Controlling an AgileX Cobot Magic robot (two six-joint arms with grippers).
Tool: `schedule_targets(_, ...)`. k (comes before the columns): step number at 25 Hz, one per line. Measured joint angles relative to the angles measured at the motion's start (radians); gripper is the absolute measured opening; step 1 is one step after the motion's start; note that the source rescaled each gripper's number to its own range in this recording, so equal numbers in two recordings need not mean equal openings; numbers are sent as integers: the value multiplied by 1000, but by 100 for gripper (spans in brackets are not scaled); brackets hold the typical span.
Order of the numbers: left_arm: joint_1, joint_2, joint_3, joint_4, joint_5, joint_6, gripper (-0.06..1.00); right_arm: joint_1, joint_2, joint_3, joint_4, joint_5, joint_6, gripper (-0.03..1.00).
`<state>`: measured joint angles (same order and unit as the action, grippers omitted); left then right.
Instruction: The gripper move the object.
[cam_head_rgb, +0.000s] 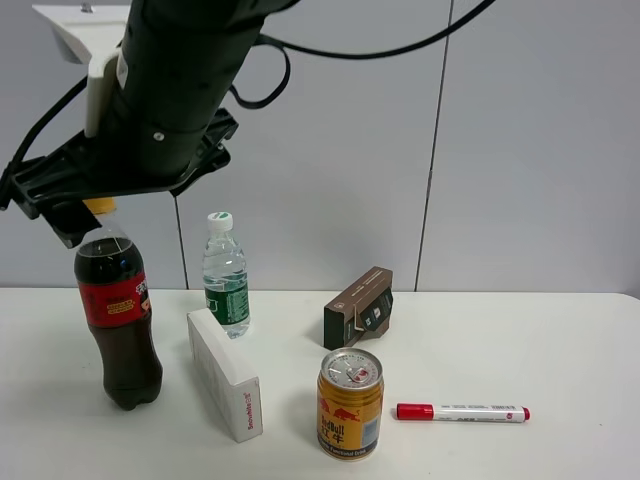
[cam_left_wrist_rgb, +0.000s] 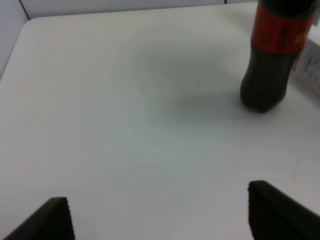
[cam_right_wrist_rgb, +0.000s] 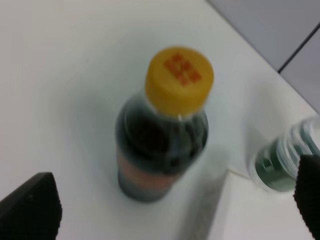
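Table (cam_head_rgb: 560, 340): white top, carries everything else; a grey panelled wall stands behind it.
Right arm (cam_head_rgb: 175, 90): thick black arm with a white bracket and black cables, reaching in from the top across to the left side of the high view, ending directly above the cola bottle.
Right gripper (cam_right_wrist_rgb: 170, 200): spread wide, one dark finger (cam_right_wrist_rgb: 30, 207) on each side of the bottle cap, touching nothing; the bottle sits below the gap.
Left gripper (cam_left_wrist_rgb: 160, 212): spread, two dark fingertips (cam_left_wrist_rgb: 50, 220) over bare table, holding nothing; the cola bottle stands well ahead of it.
Cola bottle (cam_head_rgb: 118, 320): upright at the left of the table, dark drink, red label, yellow cap (cam_right_wrist_rgb: 179, 80); just left of the white box.
White box (cam_head_rgb: 225, 373): long carton lying between the cola bottle and the can.
Water bottle (cam_head_rgb: 226, 275): upright behind the white box, green label, white cap.
Brown box (cam_head_rgb: 358, 307): small, near the middle, behind the can.
Can (cam_head_rgb: 350, 402): gold, upright at the front.
Marker (cam_head_rgb: 462, 412): white with red cap, lying right of the can.
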<state>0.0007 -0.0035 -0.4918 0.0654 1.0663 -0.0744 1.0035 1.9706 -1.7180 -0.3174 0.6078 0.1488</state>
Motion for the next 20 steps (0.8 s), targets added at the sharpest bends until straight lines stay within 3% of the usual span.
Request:
schedule_targets(4,0,0,0,0,0,0,100,-26,-91,0,18,118,-85,100)
schedule_targets(12,0,0,0,0,0,0,100,-205,-212,19,10,352,-115,100)
schedule_targets(20,0,0,0,0,0,0,100,-442,-484,368,53,346,-117,100)
